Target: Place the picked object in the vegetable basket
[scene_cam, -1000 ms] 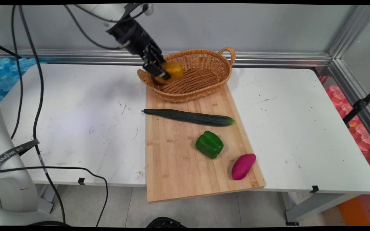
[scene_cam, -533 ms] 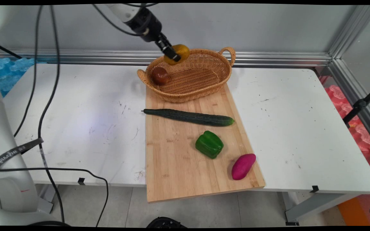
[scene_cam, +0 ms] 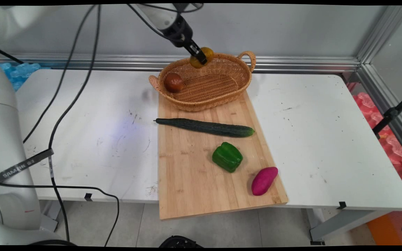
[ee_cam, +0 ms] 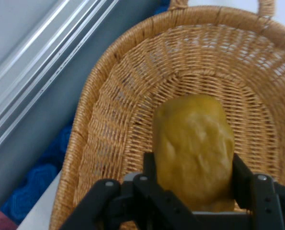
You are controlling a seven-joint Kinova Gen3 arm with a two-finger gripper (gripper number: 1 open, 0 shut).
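My gripper (scene_cam: 200,58) is shut on a yellow-brown potato (scene_cam: 203,57) and holds it in the air over the back rim of a wicker basket (scene_cam: 222,94). In the hand view the potato (ee_cam: 194,149) sits between the black fingers (ee_cam: 149,167), with the basket's woven inside (ee_cam: 128,115) below it. A dark red-brown round fruit (scene_cam: 173,82) lies inside the basket at its left end. The basket stands at the far end of a wooden cutting board (scene_cam: 194,174).
On the board lie a long dark cucumber (scene_cam: 206,127), a green bell pepper (scene_cam: 227,157) and a purple sweet potato (scene_cam: 264,180). Black cables (scene_cam: 65,104) hang over the table's left part. A metal rail (scene_cam: 291,64) runs along the wall behind.
My gripper has carried the potato down from over the basket's left end and to the right toward its back rim. The red-brown fruit it hid now shows.
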